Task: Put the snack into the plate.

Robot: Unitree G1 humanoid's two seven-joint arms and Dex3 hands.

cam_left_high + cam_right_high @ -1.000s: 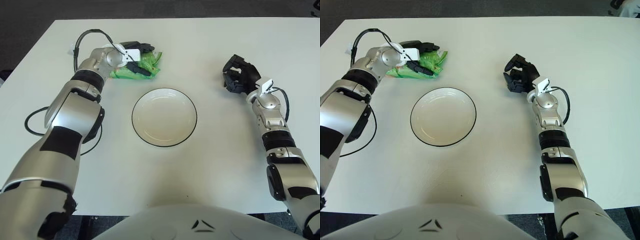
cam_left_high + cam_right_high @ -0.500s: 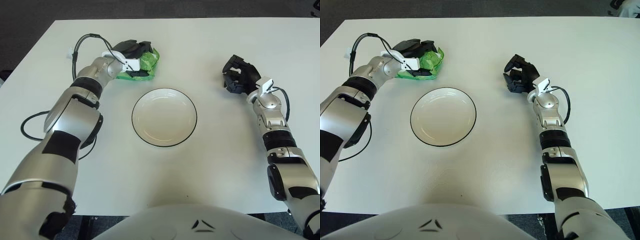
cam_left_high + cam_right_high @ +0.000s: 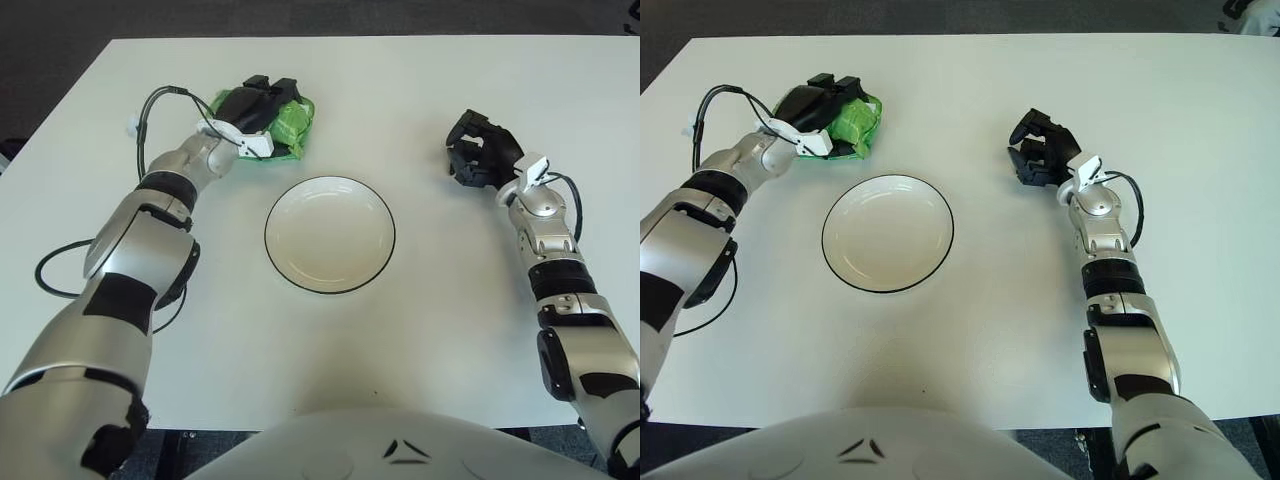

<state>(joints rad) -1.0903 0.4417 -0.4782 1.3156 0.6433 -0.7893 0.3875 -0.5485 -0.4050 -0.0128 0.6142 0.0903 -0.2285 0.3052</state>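
— What's the setting?

— A white table (image 3: 420, 330) takes up nearly the whole view, with dark floor showing past its far edge. A white plate (image 3: 329, 234) with a thin dark rim sits near the middle of the table, and nothing lies in it.

— Where is the snack?

— The snack (image 3: 285, 125) is a green packet at the far left of the table, beyond the plate and to its left, clear of the rim. It is not in the plate.

— What is the left hand doing?

— The left hand (image 3: 256, 108) lies over the packet from the left side, its dark fingers (image 3: 832, 88) curled across the top of the green wrapper so that part of it is covered. The hand is closed around the packet. Whether the packet is raised off the table or resting on it I cannot tell.

— And the arm behind it?

— The left arm (image 3: 150, 225) reaches from the lower left up to the packet, and a black cable (image 3: 150, 100) loops beside the wrist.

— And the right hand?

— The right hand (image 3: 480, 155) is on the right side of the table, well apart from the plate, about level with the plate's far edge. Its dark fingers are curled in on themselves and hold nothing.
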